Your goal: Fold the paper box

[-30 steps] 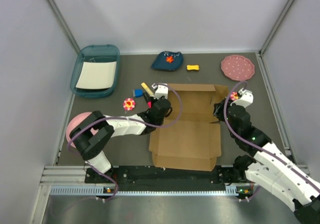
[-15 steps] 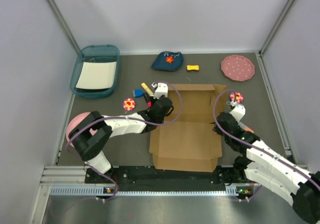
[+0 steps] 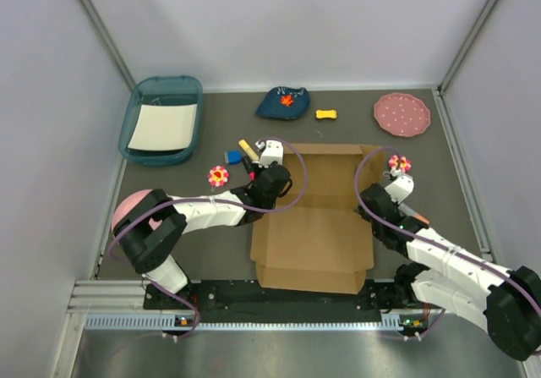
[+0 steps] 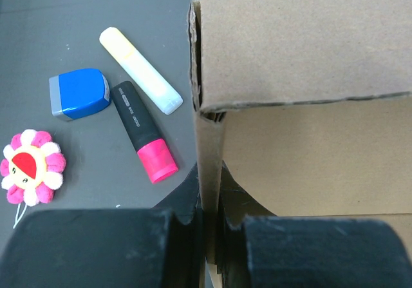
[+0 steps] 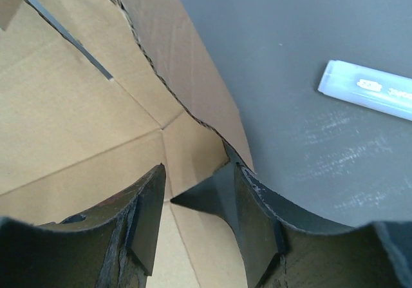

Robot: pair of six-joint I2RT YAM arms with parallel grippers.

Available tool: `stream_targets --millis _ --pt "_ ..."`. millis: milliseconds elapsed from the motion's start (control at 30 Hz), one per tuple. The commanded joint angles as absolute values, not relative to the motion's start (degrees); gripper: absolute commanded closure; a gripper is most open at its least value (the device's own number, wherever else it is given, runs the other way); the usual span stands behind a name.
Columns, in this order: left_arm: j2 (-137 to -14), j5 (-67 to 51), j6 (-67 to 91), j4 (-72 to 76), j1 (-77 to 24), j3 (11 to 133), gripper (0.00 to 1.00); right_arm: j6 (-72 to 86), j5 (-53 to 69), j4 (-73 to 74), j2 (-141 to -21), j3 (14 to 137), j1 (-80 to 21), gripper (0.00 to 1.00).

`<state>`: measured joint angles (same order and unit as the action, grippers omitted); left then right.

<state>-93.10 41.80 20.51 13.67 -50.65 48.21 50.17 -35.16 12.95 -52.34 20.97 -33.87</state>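
Left wrist view: the left gripper [image 4: 211,227] was pinched shut on the upright left wall of the paper box [image 4: 302,75], with the cardboard edge between its pads.
Right gripper [image 5: 193,185]: its jaws stood about half apart, straddling the box's right flap near the crease and clamping nothing.
Paper box: it lay between the arms on the dark table [image 3: 448,167], front panel flat at 6 o'clock and far-left corner standing.
Step in hand: probably raising the side walls. The right jaws should close low by the crease, then swing the flap upright while the left pinch steadies the opposite wall.
Edges: the corrugated rim looked ragged and might slip or tear.
Room, box's 9 o'clock: the black-and-pink marker [image 4: 144,132], yellow highlighter [image 4: 140,70], blue eraser [image 4: 78,93] and flower toy [image 4: 31,167] crowded close.
Room, 3 o'clock: a pale tube [image 5: 367,88] lay near.
Far: the teal tray [image 3: 135,133] at 10 o'clock and the pink plate [image 3: 402,113] at 1 o'clock sat well apart.
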Motion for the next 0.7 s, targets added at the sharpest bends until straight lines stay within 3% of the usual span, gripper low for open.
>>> stream_targets --millis 0,267,433,567,667 --pt "-92.8 39.4 18.7 5.9 -50.8 46.1 1.00 50.3 -36.3 6.0 -54.9 21.0 -32.5 0.53" --pt "-92.5 38.9 19.2 5.5 -50.8 45.8 1.00 49.7 -35.4 3.0 -59.5 20.1 -32.0 0.57" --pt "-92.7 38.8 19.3 5.6 -50.8 45.7 1.00 49.5 -34.3 0.4 -59.0 19.5 -32.0 0.76" --pt "-93.2 38.5 19.8 5.6 -50.9 45.8 1.00 49.0 -32.0 -1.9 -59.6 20.2 -32.0 0.85" --pt "-93.3 38.3 20.0 5.6 -50.9 46.1 1.00 47.4 -30.6 -3.5 -60.2 20.5 -32.0 0.87"
